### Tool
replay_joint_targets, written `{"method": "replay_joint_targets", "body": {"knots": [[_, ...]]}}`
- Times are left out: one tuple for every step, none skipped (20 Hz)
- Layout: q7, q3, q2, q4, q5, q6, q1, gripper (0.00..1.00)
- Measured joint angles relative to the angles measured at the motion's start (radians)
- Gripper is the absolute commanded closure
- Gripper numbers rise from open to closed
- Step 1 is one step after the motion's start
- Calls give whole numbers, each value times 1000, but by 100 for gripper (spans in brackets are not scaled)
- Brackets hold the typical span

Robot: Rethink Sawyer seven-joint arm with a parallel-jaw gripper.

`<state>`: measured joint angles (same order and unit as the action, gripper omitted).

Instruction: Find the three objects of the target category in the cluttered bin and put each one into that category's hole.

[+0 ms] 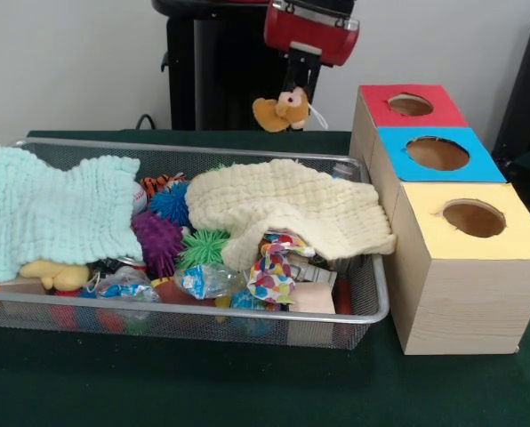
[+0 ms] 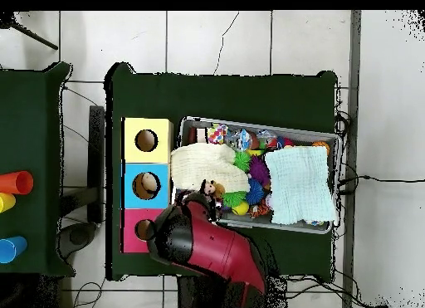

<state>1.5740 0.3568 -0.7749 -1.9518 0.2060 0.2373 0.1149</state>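
Overhead, the red arm (image 2: 220, 253) reaches in from the table's edge, its gripper (image 1: 293, 96) raised above the wire bin's (image 1: 372, 307) far rim. Nearer, a cream cloth (image 1: 292, 206) and a mint cloth (image 1: 56, 213) cover spiky balls (image 1: 158, 240) and wrappers. Beside stand yellow (image 1: 469, 267), blue (image 1: 437, 154) and red (image 1: 410, 106) holed boxes. The pincer grips a small tan plush toy (image 1: 281, 111), hanging clear.
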Motion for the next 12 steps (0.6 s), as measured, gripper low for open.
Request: {"method": "replay_joint_targets", "body": {"knots": [[0,-6,-8,-8,7,9,1,100],[0,-9,-12,-12,11,14,3,100],[0,-12,-16,-17,16,19,4,100],[0,-19,-30,-31,28,33,12,100],[0,-21,-35,-37,34,37,16,100],[0,-23,-39,-41,38,40,21,100],[0,-24,-43,-45,42,43,25,100],[1,-25,-54,-58,55,49,43,100],[3,-25,-60,-65,61,51,58,100],[4,-25,-63,-69,64,51,66,100],[4,-25,-66,-72,66,52,74,100],[7,-21,-74,-78,72,55,99,100]]}}
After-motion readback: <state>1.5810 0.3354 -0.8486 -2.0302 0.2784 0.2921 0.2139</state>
